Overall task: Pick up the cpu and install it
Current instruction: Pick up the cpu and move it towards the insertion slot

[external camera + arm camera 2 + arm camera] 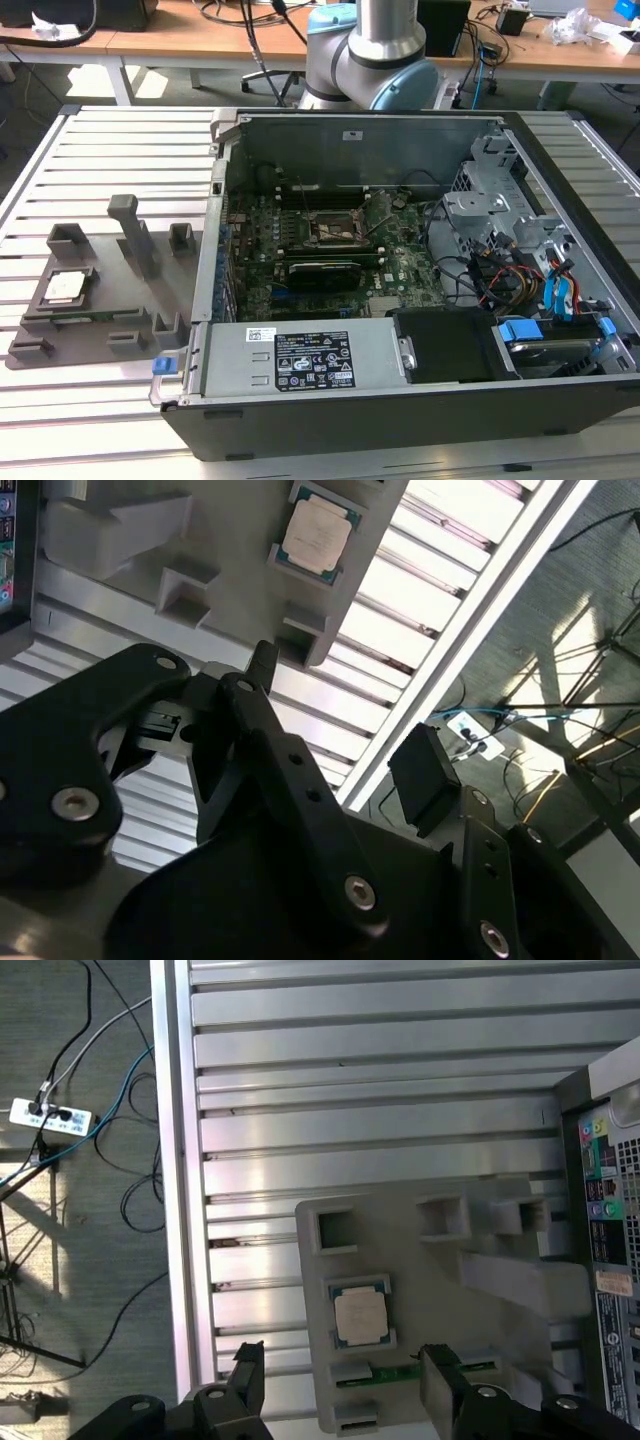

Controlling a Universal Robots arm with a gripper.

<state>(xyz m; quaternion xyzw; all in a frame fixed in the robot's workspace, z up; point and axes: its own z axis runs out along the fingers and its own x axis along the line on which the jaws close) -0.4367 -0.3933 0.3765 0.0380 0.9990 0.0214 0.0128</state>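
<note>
The cpu (65, 287) is a small square chip with a silvery top. It lies flat in a pocket of the grey fixture plate (100, 320) at the exterior view's left, beside the open computer case (400, 400). In both wrist views my gripper (340, 1357) (345, 720) hangs well above the table, open, with nothing between its black fingers (247, 1370). The cpu (360, 1315) (317, 532) sits below, roughly between the two fingers in the first wrist view. The dark square socket frame (335, 228) lies on the motherboard inside the case.
The fixture plate carries a tall grey post (133, 232) and several raised blocks around the cpu. A long black card (325, 272) sits in front of the socket. Cables and drive bays (540, 270) crowd the case's right side. The slatted table's edge (170, 1210) runs near the fixture.
</note>
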